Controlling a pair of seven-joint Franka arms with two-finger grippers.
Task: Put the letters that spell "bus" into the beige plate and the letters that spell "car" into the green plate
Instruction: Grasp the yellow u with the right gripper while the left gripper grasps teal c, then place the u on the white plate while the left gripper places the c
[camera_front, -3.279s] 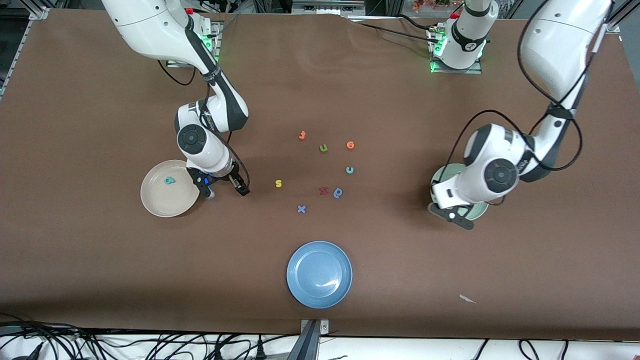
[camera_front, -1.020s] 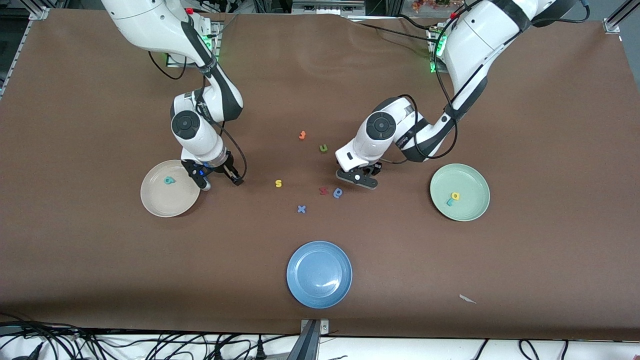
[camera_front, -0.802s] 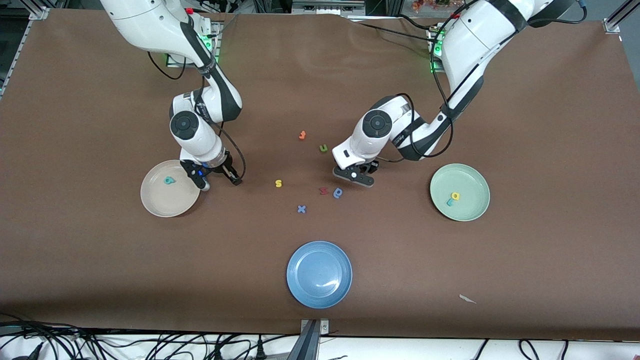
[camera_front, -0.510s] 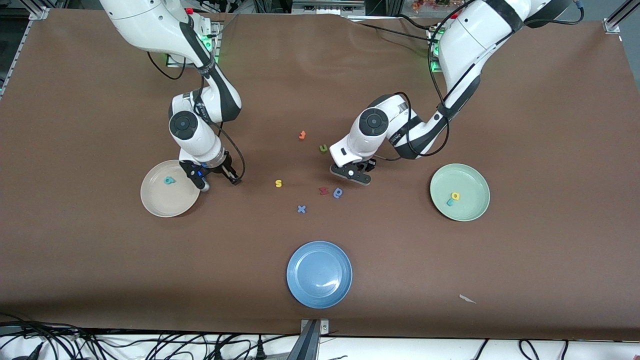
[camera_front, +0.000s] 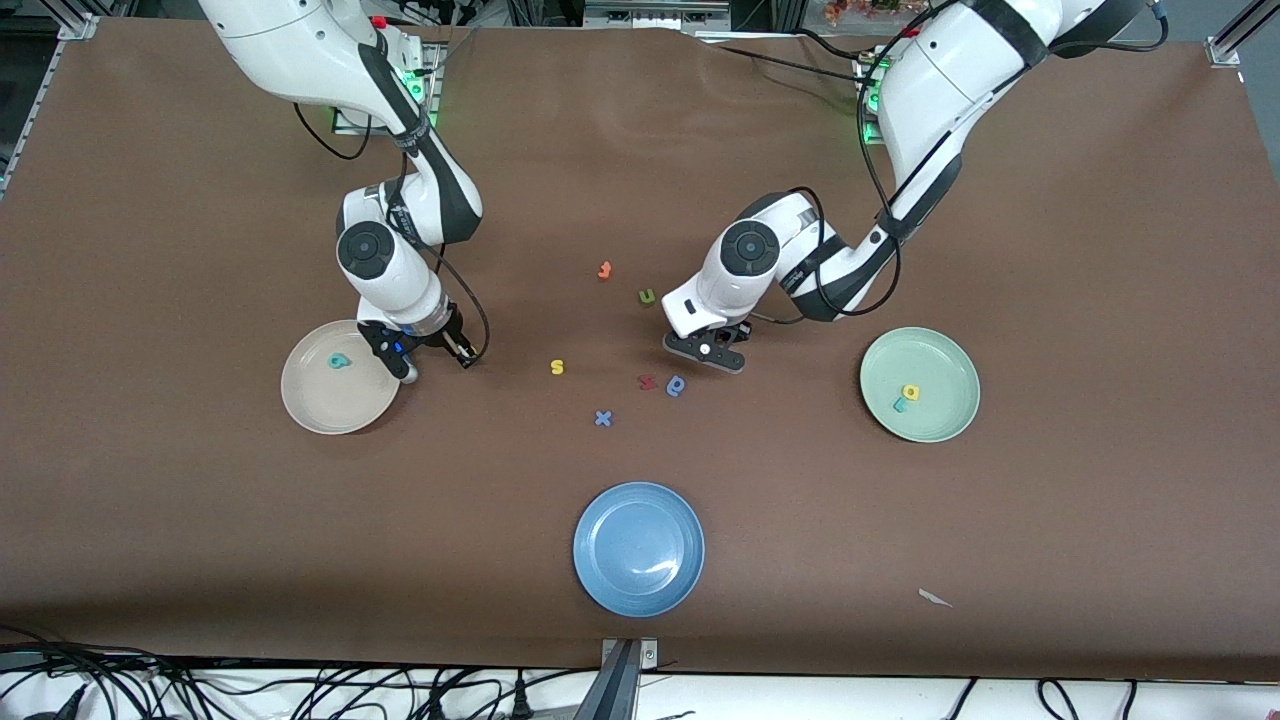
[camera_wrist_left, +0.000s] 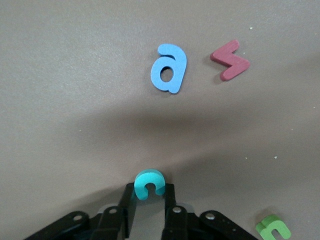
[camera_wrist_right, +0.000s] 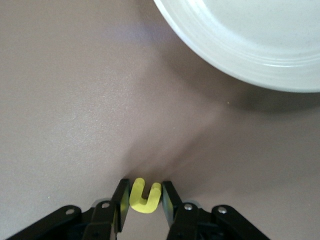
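— Pinching a teal "c", the left gripper sits low over the table, its 2 fingers clamped on the letter's sides. In the front view, 12 o'clock being the robots' bases, that gripper is at about 1 o'clock from the blue "a" and red zigzag letter.

— And the right gripper?

— Clenched on a yellow "u", just beside the beige plate, at roughly 2 o'clock from the plate's centre.

— What lies in the plates?

— The beige plate holds the teal "b". The green plate, toward the left arm's end, holds a yellow "a" touching a teal "r".

— The rest?

— The yellow "s" lies on the table between the 2 grippers. The olive "u" and orange letter lie farther from the camera; the blue "x" and blue plate nearer.
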